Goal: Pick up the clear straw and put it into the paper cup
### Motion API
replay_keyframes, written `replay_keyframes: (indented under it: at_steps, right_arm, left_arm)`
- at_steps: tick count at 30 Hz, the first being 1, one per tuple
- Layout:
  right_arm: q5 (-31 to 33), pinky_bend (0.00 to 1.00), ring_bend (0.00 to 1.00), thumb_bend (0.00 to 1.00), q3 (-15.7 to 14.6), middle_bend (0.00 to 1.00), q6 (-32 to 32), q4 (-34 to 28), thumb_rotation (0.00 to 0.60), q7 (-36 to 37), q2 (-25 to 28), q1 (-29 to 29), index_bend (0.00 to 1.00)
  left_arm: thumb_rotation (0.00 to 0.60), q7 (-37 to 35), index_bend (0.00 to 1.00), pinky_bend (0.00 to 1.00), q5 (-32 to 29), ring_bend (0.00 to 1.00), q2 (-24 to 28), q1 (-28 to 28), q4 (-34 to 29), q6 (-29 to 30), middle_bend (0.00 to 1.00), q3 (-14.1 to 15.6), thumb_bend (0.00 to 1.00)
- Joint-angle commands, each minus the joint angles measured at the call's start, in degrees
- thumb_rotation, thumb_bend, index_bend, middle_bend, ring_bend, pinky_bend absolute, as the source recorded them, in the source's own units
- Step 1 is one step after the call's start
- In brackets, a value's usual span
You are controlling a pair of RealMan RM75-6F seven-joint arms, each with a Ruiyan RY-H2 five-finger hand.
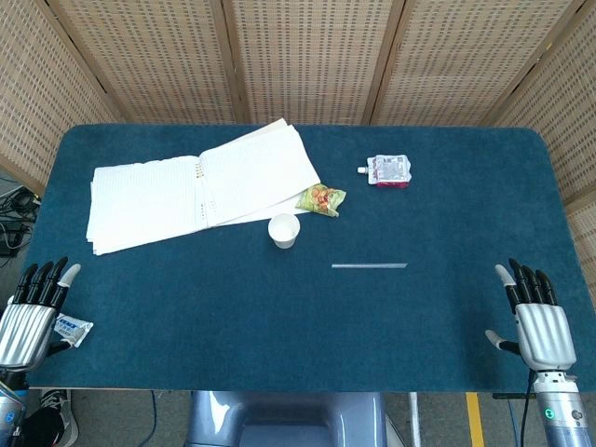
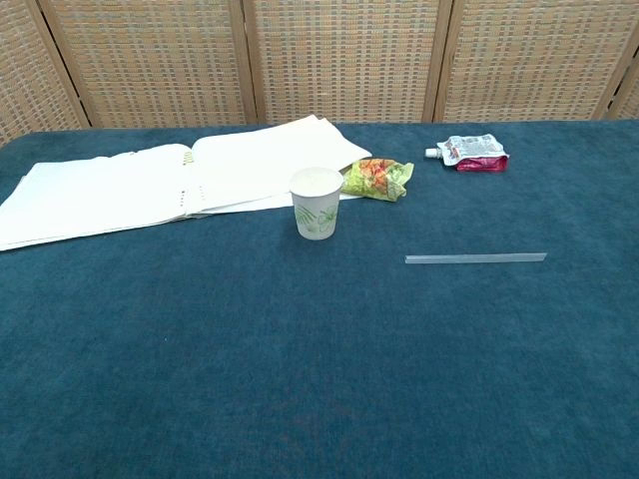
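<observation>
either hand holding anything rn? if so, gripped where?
Nothing held. Left hand and right hand are open at the table's near edge; the clear straw lies untouched.

Blue desk (image 1: 279, 317) carries an open notebook (image 1: 200, 186), a green snack packet (image 1: 321, 199) at its corner, a spouted pouch (image 1: 388, 170), a small white sachet (image 1: 73, 329) at the left edge.

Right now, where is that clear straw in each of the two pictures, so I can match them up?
Head view: the clear straw lies flat on the blue cloth, right of centre, right of and slightly nearer than the paper cup.
Chest view: the clear straw lies flat, right of centre, again right of and slightly nearer than the paper cup.
Shared landmark: the paper cup, standing upright beside the open notebook.
</observation>
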Motion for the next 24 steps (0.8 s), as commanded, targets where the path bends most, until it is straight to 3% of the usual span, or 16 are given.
replay_keyframes:
  at_steps: [1,14,24]
  right_arm:
    - [-0.03,0.0,0.0,0.17,-0.02,0.0,-0.04,0.02,0.6,0.01,-0.01,0.02,0.07]
    - [0.05,0.0,0.0,0.18,0.18,0.0,0.11,-0.15,0.6,0.89,-0.03,0.01,0.1]
    - [0.64,0.0,0.0,0.17,1.16,0.0,-1.01,-0.83,0.6,0.01,-1.5,1.32,0.25]
  left_arm:
    - [0.6,0.03,0.0,0.0,0.02,0.0,-0.01,0.0,-0.03,0.04,0.0,-0.02,0.08]
    - [0.6,-0.52,0.0,0.0,0.05,0.0,0.29,0.06,-0.24,0.47,0.0,-0.31,0.08]
    - [0.6,-0.97,0.0,0.0,-0.26,0.0,0.56,0.23,-0.4,0.86,0.0,-0.61,0.08]
